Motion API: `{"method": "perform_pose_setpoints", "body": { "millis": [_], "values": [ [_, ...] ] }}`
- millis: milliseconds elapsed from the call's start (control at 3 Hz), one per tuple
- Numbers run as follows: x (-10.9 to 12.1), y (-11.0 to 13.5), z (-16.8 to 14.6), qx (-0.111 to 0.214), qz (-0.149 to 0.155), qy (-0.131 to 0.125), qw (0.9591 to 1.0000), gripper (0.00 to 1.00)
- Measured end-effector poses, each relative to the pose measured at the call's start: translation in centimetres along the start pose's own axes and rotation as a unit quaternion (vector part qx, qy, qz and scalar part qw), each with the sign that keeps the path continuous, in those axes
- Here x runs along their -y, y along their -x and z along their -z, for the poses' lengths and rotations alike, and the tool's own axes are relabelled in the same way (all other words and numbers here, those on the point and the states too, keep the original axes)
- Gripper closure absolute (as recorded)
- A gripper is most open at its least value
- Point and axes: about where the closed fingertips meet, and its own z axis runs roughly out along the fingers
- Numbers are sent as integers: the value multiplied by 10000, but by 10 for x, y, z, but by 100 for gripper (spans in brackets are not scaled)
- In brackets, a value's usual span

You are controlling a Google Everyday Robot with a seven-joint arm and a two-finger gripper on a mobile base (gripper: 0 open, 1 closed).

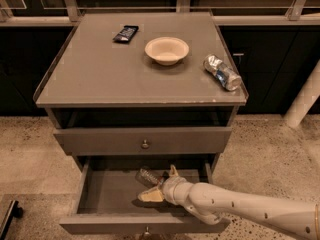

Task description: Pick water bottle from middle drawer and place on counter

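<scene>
The water bottle [148, 175], small and clear, lies on its side at the back of the open middle drawer [107, 196]. My gripper [161, 184] reaches into the drawer from the right on a pale arm. Its fingers are spread, one pale fingertip [150, 195] in front of the bottle and the other [173, 171] behind its right end. They are open and close beside the bottle, not closed on it. The counter [100, 74] is the grey cabinet top above.
On the counter stand a white bowl [167, 49], a crushed silver-and-blue can [222, 72] near the right edge, and a dark snack packet [125, 33]. A closed drawer with a round knob [145, 144] sits above the open one. A pale post [305, 101] stands at right.
</scene>
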Motion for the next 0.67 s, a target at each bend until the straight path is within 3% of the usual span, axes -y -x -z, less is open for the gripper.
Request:
{"method": "perform_pose_setpoints", "body": {
  "millis": [667],
  "values": [
    [12, -24, -13, -362, 236, -197, 9989, 0]
  ]
}}
